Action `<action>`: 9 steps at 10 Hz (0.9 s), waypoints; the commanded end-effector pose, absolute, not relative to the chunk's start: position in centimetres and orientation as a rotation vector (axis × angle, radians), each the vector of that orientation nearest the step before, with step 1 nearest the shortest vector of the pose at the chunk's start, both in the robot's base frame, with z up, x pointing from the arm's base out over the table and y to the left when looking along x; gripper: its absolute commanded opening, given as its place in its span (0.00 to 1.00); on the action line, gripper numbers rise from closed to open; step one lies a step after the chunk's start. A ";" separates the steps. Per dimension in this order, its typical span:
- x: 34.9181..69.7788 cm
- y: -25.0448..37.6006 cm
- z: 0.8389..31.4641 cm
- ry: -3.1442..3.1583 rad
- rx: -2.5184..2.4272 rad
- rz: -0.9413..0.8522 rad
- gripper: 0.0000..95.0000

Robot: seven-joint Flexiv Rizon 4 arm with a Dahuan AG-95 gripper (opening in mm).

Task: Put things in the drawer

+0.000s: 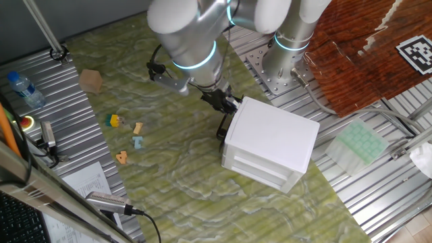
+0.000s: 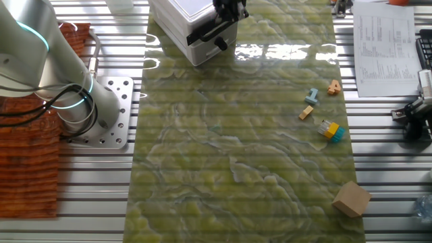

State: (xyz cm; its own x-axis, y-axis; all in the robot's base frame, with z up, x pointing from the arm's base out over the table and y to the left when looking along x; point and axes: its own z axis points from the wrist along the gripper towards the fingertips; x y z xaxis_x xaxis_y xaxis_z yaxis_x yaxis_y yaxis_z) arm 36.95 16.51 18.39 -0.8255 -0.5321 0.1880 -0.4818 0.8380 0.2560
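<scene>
Drawer [image 2: 202, 35]: white smooth plastic, boxy cabinet [image 1: 271, 143] at mat's [image 2: 236, 162] far edge, black handle [image 2: 221, 44]. Gripper [image 2: 228, 15] at drawer front; finger state cannot tell. Toy pieces near the mat's opposite side edge: yellow [image 2: 330, 130], tan [image 2: 306, 112], pale blue [image 2: 312, 96], orange [image 2: 334, 87]. Cardboard-brown block [image 2: 351, 198] at the corner.
</scene>
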 end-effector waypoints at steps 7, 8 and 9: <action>38.7 13.9 17.0 -2.792 0.808 -0.223 0.00; 38.7 14.1 16.8 -2.789 0.813 -0.238 0.00; 38.8 14.6 16.6 -2.796 0.800 -0.258 0.00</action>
